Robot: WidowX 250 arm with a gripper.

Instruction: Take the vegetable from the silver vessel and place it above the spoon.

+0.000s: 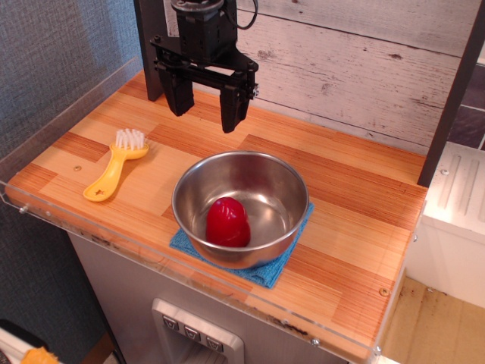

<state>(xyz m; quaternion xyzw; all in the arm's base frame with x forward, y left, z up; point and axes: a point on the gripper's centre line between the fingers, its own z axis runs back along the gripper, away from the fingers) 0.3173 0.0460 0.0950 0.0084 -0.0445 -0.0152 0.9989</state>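
Yellow plastic spoon point(114, 168) at far left, lying diagonally on the wooden table point(356, 227): rounded handle toward the near left edge, white bristled head pointing up and to the right, much like a small brush. Clear plastic rim along the table's left and front edges. Further right and toward the back, black pincer point(203, 101) hanging above the table, its two dark fingers spread apart and pointing down, holding nothing, well apart from the spoon and from the bowl. Right of centre, round silver vessel point(241, 206) of shiny steel with a rolled rim, resting on a blue cloth point(269, 271) whose corners show beneath it at front. Inside the vessel, glossy red vegetable point(227, 222), dome-shaped, sitting on the bowl's floor toward the near left side. Behind everything, pale weathered wooden planks point(364, 61) as a back wall. At far right, white cabinet point(455, 227) beside the table.
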